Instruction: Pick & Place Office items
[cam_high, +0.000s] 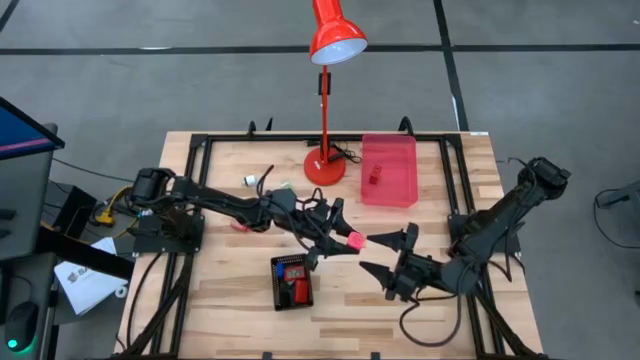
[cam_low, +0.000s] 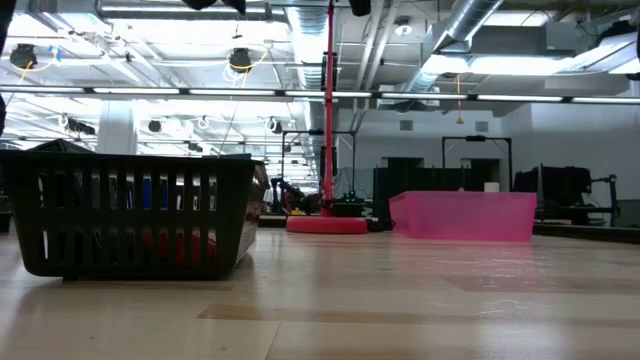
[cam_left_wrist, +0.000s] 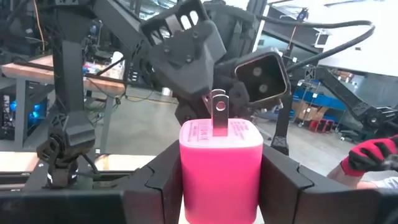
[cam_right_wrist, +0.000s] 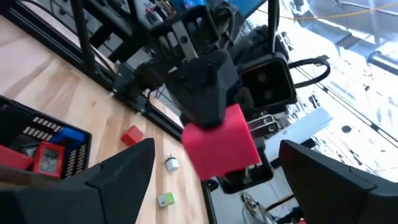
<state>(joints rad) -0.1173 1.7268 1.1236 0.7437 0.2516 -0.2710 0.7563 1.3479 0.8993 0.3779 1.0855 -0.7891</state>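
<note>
Left gripper: the left gripper (cam_high: 345, 240) hung above mid-table, clenched on a pink charger block (cam_left_wrist: 221, 169) — its fingers (cam_left_wrist: 283, 180) pressed both sides, and metal prongs stuck out of the block's far face.
Right gripper: the right gripper (cam_high: 385, 253) sat just beyond the block, facing it, its jaws spread wide and holding nothing; the block lay between the two grippers, apart from the right one's fingers (cam_right_wrist: 118, 171).
Black tray: the black tray (cam_high: 291, 282) lay on the table just below and beside the left gripper, with red and blue pieces inside.
Loose pieces: behind the left gripper, a small red block (cam_right_wrist: 132, 135), a white piece (cam_right_wrist: 171, 163) and a green piece (cam_right_wrist: 165, 199) lay on the wood.
Pink tray: the translucent pink tray (cam_high: 389, 170) stood farther off beside the red lamp (cam_high: 325, 165) — it held what looked like one small red item (cam_high: 373, 177).
</note>
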